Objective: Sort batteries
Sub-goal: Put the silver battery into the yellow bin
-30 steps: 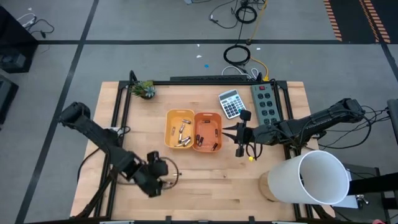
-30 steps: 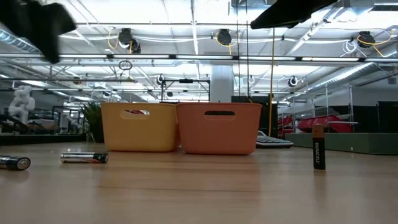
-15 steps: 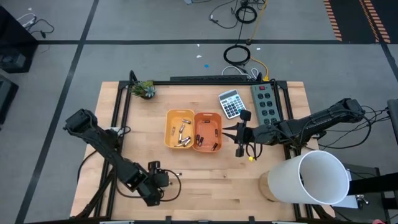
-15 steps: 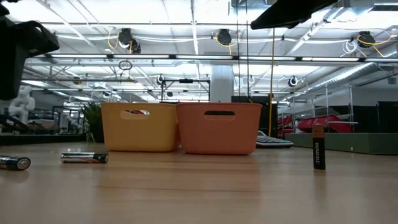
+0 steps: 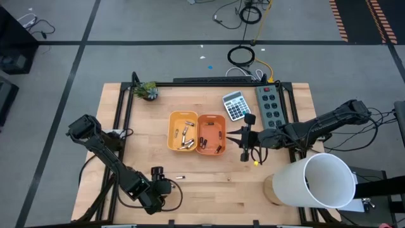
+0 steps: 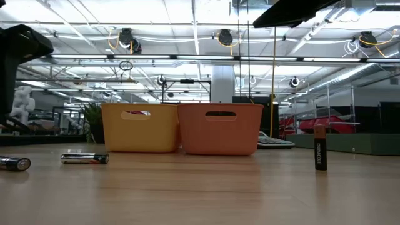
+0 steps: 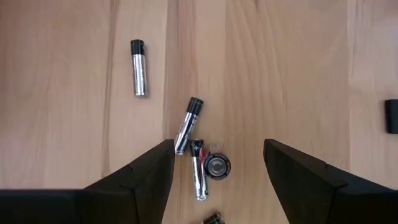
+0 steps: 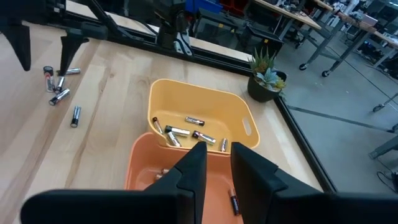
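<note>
— Hovering over what, exactly? The table is bearing a yellow tray and an orange tray, both already holding cells.

— The left gripper is hanging, fingers spread wide and gripping nothing, above a loose cluster of batteries near the table's front edge. I judge it is lining up a pick; next it needs to be descending around one cell.

— And the other arm?

— The right gripper is waiting over the trays, fingers nearly together, holding nothing.
</note>
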{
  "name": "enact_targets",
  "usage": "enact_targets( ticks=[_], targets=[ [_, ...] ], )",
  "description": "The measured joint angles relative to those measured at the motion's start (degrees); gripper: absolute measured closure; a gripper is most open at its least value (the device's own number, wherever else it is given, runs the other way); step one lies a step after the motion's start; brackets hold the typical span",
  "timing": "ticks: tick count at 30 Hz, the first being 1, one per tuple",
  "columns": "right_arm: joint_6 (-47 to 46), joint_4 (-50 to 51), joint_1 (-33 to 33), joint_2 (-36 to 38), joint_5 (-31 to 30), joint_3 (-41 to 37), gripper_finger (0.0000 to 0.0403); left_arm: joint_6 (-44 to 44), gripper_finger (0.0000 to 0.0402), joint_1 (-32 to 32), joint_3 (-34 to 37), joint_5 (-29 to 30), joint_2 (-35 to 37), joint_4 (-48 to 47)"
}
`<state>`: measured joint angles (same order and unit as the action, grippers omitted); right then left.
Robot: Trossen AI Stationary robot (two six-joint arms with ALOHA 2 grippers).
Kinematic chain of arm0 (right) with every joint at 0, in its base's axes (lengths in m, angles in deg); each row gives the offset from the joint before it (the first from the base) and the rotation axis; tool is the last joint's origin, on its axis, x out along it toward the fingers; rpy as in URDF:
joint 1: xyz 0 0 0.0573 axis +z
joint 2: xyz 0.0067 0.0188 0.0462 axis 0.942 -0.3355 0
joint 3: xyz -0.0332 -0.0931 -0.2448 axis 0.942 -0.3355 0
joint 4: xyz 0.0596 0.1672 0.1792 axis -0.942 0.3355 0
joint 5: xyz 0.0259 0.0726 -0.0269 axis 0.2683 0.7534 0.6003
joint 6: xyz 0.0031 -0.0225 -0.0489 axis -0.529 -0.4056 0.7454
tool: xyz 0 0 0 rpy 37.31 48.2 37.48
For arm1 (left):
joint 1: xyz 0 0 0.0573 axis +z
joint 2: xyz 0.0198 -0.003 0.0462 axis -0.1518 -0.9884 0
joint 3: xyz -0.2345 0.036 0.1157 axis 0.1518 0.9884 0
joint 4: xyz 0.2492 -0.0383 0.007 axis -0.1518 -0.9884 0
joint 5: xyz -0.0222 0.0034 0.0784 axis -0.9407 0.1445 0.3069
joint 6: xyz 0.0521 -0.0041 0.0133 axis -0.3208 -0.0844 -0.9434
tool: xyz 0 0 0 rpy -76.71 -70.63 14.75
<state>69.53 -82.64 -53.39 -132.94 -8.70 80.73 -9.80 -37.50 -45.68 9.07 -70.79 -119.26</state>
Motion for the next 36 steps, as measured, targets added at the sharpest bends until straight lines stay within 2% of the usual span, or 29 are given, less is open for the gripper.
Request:
enact_targets(
  ticks=[5,21,28,32,36],
  targets=[
    [0.0,0.0,0.0,0.0,0.0,0.0,0.0339,1.1,0.0146,-0.7,0.1,3.1,0.0,0.4],
    [0.0,0.0,0.0,0.0,0.0,0.0,0.0339,4.7,0.0146,-5.0,11.2,10.7,0.0,18.1],
    [0.0,0.0,0.0,0.0,0.0,0.0,0.0339,6.1,0.0148,-6.5,13.6,15.2,0.0,21.3],
    [0.0,0.0,0.0,0.0,0.0,0.0,0.0339,6.0,0.0173,-6.4,13.6,15.3,0.0,21.8],
    [0.0,0.0,0.0,0.0,0.0,0.0,0.0339,5.9,0.0227,-6.5,13.6,15.4,0.0,22.1]
  ],
)
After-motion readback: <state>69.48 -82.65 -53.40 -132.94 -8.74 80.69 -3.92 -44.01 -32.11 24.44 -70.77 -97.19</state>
